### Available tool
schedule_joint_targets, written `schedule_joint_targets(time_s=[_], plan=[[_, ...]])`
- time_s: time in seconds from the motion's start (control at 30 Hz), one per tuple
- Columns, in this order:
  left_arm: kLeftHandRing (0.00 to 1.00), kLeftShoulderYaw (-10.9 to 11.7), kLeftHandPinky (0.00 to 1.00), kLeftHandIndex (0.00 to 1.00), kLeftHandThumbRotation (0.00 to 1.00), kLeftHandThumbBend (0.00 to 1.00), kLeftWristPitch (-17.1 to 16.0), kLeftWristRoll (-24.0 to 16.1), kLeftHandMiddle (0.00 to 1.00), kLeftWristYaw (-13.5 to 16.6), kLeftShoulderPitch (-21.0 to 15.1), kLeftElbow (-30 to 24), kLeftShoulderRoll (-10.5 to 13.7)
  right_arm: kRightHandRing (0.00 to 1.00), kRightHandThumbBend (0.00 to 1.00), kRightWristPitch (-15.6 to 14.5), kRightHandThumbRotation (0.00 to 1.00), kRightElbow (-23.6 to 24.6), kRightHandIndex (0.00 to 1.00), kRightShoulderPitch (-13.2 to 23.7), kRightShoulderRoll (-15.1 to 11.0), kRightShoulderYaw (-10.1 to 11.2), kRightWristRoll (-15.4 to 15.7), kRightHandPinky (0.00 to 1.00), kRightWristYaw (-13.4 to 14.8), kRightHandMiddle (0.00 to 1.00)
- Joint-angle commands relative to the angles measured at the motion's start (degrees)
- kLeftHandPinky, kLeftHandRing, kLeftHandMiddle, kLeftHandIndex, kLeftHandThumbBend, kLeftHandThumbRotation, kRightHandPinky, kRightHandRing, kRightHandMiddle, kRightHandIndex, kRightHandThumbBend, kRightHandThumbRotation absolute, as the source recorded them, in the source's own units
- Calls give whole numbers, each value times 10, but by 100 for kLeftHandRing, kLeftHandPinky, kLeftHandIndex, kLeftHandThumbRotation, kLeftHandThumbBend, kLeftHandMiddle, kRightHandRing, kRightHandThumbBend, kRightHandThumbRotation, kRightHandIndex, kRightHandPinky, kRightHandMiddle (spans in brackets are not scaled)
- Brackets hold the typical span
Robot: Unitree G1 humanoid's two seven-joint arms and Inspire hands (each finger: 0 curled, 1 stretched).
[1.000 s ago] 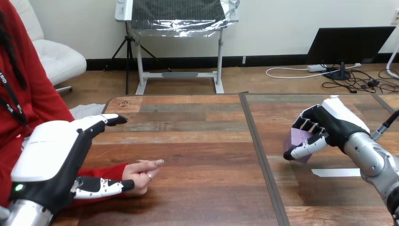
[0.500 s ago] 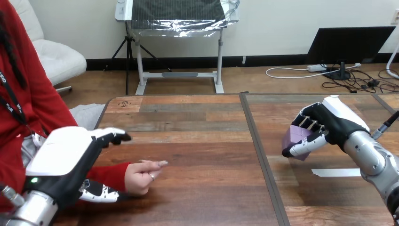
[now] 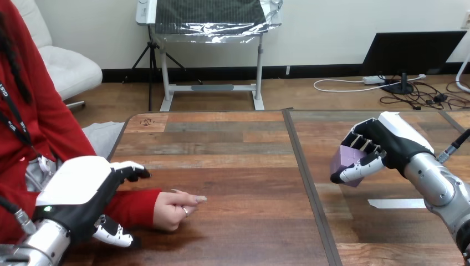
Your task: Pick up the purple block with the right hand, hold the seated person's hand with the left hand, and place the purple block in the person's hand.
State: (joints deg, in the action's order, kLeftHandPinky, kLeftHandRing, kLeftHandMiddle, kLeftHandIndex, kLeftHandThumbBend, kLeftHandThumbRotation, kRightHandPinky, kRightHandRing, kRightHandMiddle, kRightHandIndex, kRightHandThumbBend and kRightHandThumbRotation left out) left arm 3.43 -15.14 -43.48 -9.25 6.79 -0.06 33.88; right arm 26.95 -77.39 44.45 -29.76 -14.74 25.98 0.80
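Head view: block (image 3: pixel 346 159) in robot hand (image 3: pixel 388 143)

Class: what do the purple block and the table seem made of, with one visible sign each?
Purple block: perhaps matte plastic or foam; even colour, no shine.
Table: wood or wood-look laminate, slightly glossy; plank grain, soft reflections.

Wooden desk (image 3: pixel 244 160), planked, split by a dark seam (image 3: pixel 310 183) running front to back. Left of the seam, resting on the wood: the person's hand (image 3: pixel 174 206). Right of the seam, lying flat: a white strip of tape (image 3: pixel 396 203).
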Motion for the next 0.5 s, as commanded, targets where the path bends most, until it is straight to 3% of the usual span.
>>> schedule_joint_targets(time_s=[0.0,0.47], plan=[[76,-17,72,77,11,100,18,-4,77,-15,-55,12,25,45,85,21,0,33,49,18,-16,18,-15,43,4,49],[78,-56,73,78,12,100,62,-22,79,-33,-92,44,38,44,86,17,0,39,48,21,-17,15,-13,41,6,48]])
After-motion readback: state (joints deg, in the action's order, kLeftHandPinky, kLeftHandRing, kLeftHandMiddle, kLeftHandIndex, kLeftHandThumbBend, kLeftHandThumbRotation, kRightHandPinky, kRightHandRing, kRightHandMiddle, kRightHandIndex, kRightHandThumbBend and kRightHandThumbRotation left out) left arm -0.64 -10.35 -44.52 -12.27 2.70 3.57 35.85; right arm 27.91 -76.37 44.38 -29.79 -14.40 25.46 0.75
